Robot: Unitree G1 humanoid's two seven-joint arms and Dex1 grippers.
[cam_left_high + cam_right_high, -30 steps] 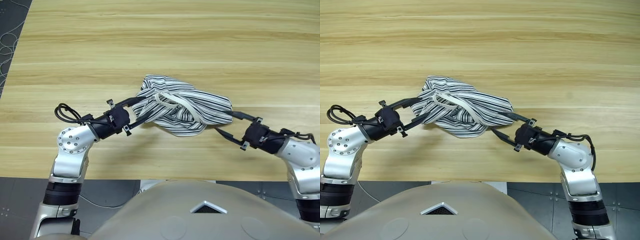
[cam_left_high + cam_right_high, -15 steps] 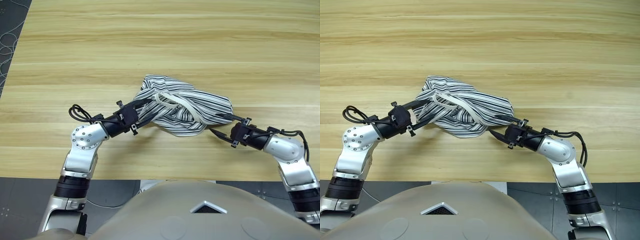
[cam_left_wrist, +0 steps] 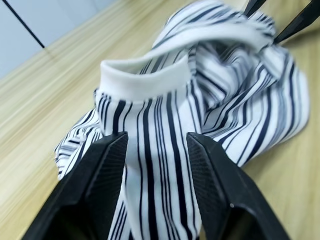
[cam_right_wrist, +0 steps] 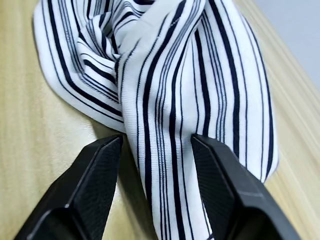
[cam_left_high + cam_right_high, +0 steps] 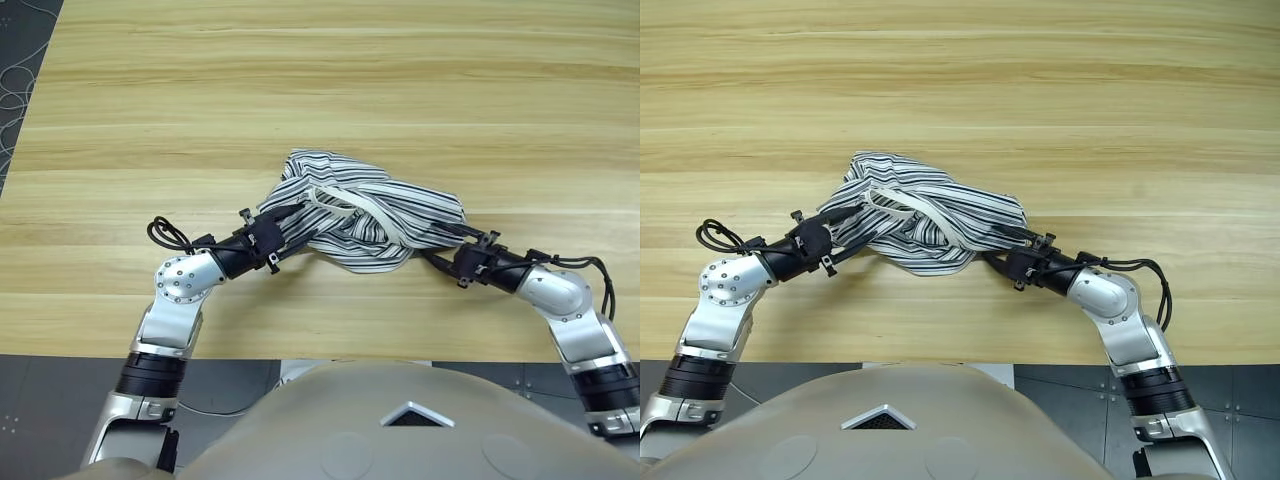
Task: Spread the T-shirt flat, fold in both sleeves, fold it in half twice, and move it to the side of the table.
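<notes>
Left hand (image 5: 288,222) and right hand (image 5: 443,246) advanced, straddling T-shirt (image 5: 370,205) folds.

Bright even light from above leaves soft shadow beneath the T-shirt (image 5: 365,210)

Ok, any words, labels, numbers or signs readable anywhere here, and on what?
None readable. The T-shirt shows only stripes and a plain white collar band, with no tag or print in sight. The table shows only wood grain, and the left gripper and right gripper show no markings.
</notes>
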